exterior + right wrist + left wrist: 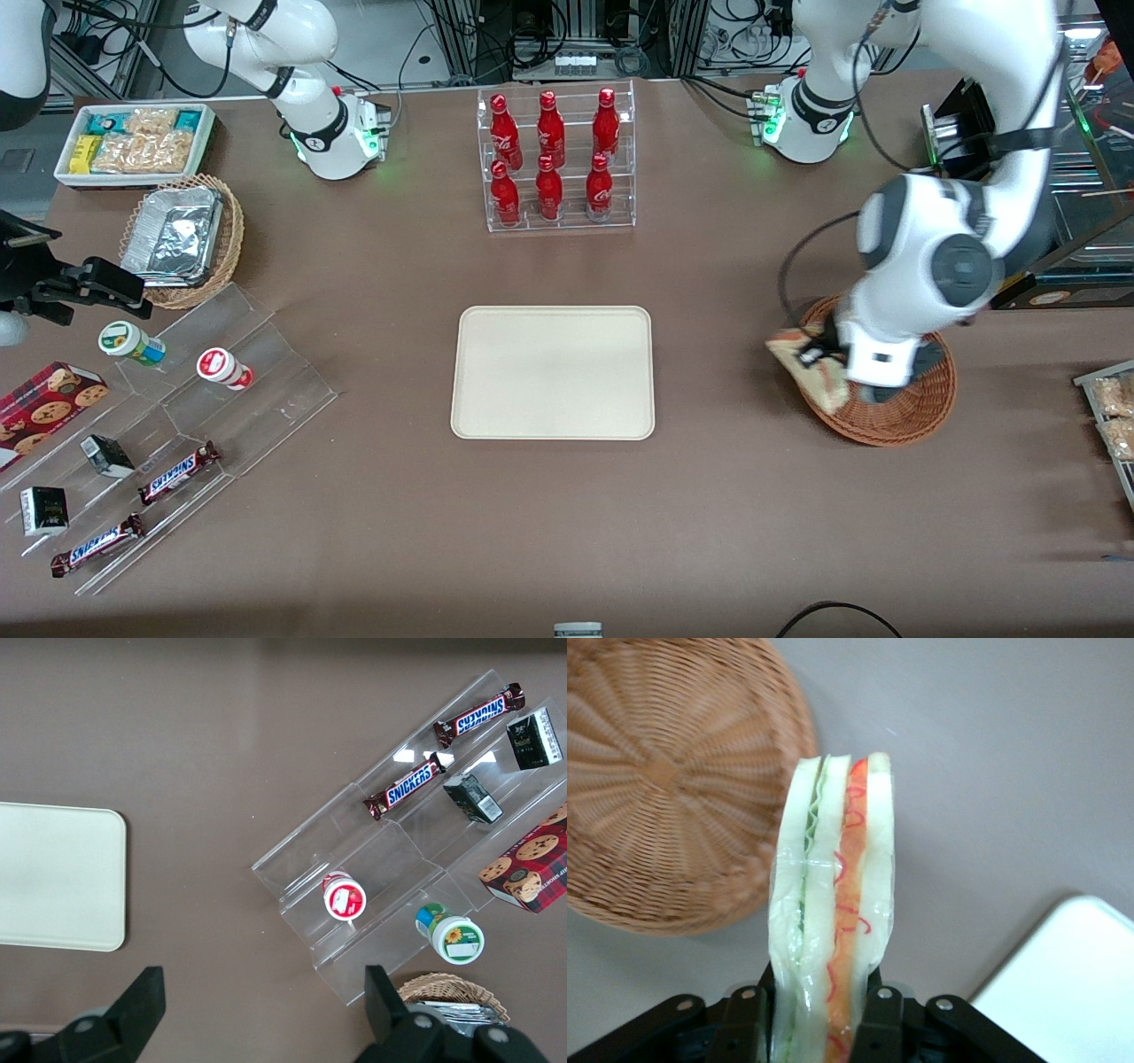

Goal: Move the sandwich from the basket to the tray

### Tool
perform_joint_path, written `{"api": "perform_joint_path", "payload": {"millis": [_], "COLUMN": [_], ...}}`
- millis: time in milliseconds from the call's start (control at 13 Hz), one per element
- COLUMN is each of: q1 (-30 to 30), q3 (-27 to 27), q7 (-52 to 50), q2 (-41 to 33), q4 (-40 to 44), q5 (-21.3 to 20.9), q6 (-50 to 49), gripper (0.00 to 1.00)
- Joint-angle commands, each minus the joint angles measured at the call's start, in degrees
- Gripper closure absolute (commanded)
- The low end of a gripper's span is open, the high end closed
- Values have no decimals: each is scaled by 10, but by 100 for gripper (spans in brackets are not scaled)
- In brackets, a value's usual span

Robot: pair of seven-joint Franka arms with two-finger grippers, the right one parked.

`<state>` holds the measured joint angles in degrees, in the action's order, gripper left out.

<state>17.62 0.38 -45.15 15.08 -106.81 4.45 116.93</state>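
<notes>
My left gripper (819,359) is shut on the sandwich (833,904), a wrapped wedge of white bread with green and red filling. In the front view the sandwich (811,368) hangs above the rim of the reddish-brown wicker basket (921,416), on the side toward the tray. The basket (664,780) looks empty in the left wrist view. The cream tray (554,372) lies flat at the table's middle, with nothing on it; a corner of the tray (1063,992) shows in the left wrist view.
A clear rack of red bottles (556,159) stands farther from the front camera than the tray. Toward the parked arm's end are a tan basket with foil containers (182,239), a white snack bin (133,142) and a clear stepped display (177,425).
</notes>
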Motion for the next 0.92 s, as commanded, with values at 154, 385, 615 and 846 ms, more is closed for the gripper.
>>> {"api": "perform_joint_path", "payload": {"millis": [154, 385, 615, 846], "q1": [88, 144, 170, 202], "q3": [5, 6, 6, 6], "q7": [1, -1, 2, 29], "q2": [94, 164, 191, 210], "q4": [117, 164, 170, 166], "q5": [-2, -1, -6, -8], "q6": [-10, 7, 82, 123], "gripper": [68, 68, 68, 63]}}
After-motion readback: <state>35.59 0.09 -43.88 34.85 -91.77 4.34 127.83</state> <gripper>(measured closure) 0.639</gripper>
